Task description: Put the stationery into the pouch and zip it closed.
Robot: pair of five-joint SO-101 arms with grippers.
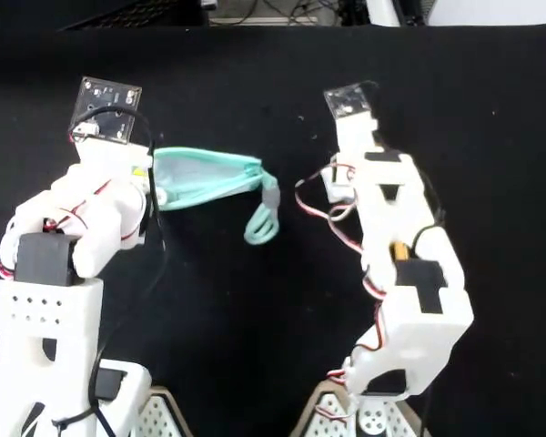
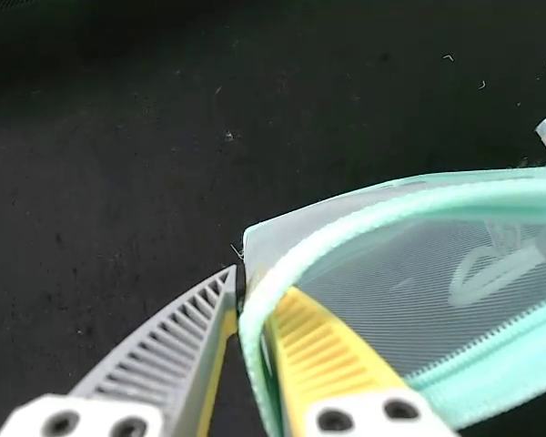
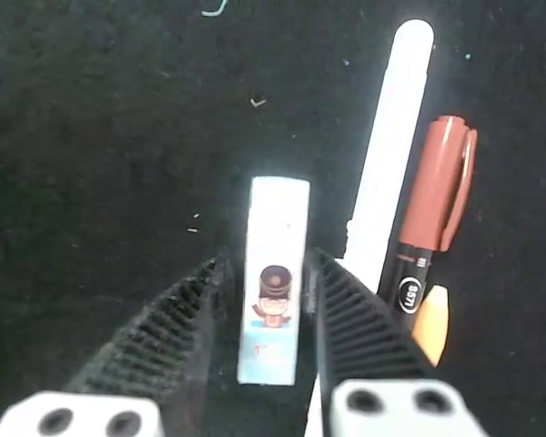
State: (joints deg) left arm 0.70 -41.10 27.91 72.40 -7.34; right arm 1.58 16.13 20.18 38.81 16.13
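Here, the mint mesh pouch [image 1: 205, 177] sits over the black table [image 1: 255, 328]. My left gripper [image 2: 255, 291] pinches its open end, one finger inside the mouth and one outside. Well apart, my right gripper [image 3: 269, 262] straddles the eraser [image 3: 273, 309], jaws part-open and gripping nothing. A white pen [image 3: 387, 155] and brown marker [image 3: 437, 200] lie just beside. Loading looks barely begun; next I must close squarely on the eraser without nudging the pens.

High camera: overhead, looking down over the tabletop [image 1: 237, 319] and both arms. Wrist cameras: mounted just behind the left claw [image 2: 255, 282] and right claw [image 3: 268, 262], facing the tabletop closely. High and left wrist views share the pouch [image 1: 205, 177].
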